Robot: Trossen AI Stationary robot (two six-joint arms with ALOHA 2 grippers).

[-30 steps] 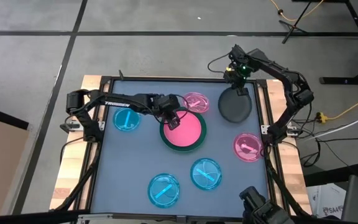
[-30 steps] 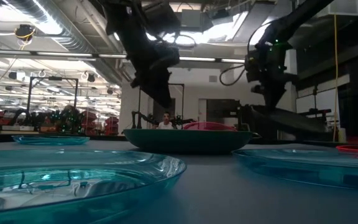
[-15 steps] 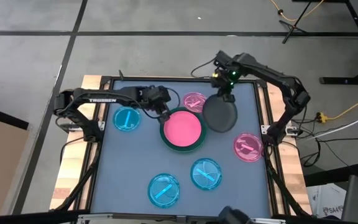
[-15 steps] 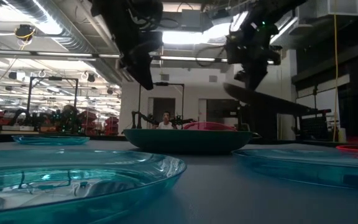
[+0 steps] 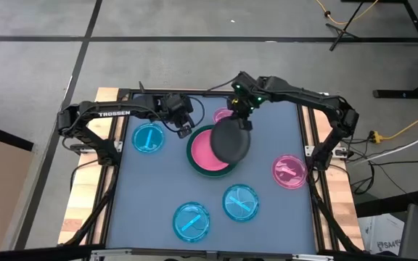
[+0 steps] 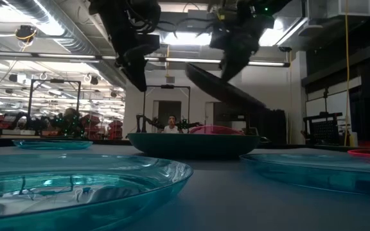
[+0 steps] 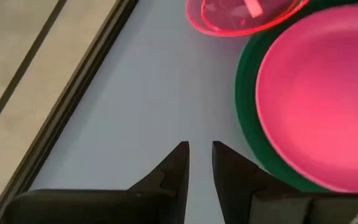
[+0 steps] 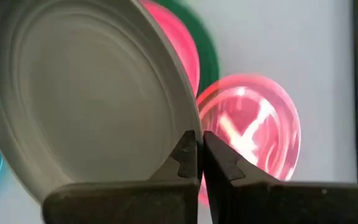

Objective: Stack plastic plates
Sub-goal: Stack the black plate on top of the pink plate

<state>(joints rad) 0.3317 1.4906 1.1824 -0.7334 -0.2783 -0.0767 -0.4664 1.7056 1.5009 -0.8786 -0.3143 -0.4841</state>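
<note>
The dark grey plate [image 5: 231,143] hangs tilted above the opaque pink plate [image 5: 205,151], which lies inside the large dark green plate [image 5: 191,150] on the table. My right gripper [image 5: 239,122] is shut on the grey plate, which also shows in the low view [image 6: 227,90]. My left gripper [image 5: 185,132] hovers just left of the green plate, narrowly open [image 7: 199,146] and holding nothing. A translucent pink plate [image 5: 225,114] lies beyond the stack and another [image 5: 290,171] to its right. Three translucent cyan plates [image 5: 149,137] [image 5: 239,202] [image 5: 191,221] rest flat on the table. My right gripper pinches the dark grey plate's rim [image 8: 185,115] between its two fingers, at the plate's far edge. The fingers come from above, pointing down. The plate is lifted clear and slopes downward from the fingers over the pink plate.
The work surface is a blue-grey mat inside a dark frame [image 5: 122,94]. Bare mat shows at the near left [image 5: 144,196] and the far right [image 5: 281,123]. Both arms crowd the far middle of the table.
My right gripper has carried the dark grey plate from the table's far right toward the left and upward, until it is over the pink plate; the plate now tilts more steeply. My left gripper has drawn back from over the pink plate toward the left edge and risen.
</note>
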